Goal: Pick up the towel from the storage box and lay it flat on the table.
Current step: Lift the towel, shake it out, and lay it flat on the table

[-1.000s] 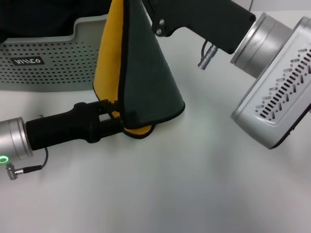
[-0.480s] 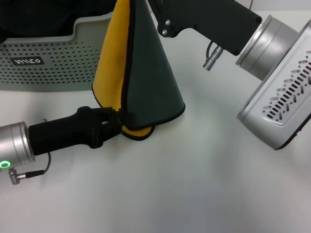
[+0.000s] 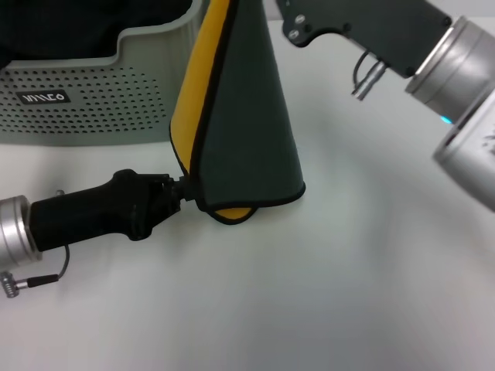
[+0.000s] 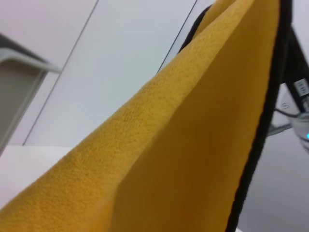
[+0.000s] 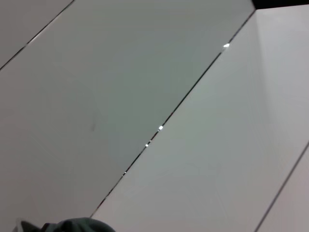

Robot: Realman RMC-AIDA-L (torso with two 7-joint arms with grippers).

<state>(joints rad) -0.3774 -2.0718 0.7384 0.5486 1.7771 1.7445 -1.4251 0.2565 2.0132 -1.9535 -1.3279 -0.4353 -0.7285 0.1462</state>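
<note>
The towel hangs as a cone above the table, dark green side facing out, yellow-orange side showing on its left and at its lowest fold. Its top runs out of the head view beside my right gripper, which holds it up from there. My left gripper reaches in low from the left and is shut on the towel's lower left edge. In the left wrist view the yellow side of the towel crosses the picture diagonally. A scrap of green towel shows in the right wrist view.
The storage box stands at the back left, just behind the towel, with black fabric inside it. White tabletop spreads in front and to the right of the towel.
The right arm has moved right, carrying the towel's top the same way. The towel's bottom has shifted slightly to the right. The left gripper has drawn back a little to the left, holding the lower edge.
</note>
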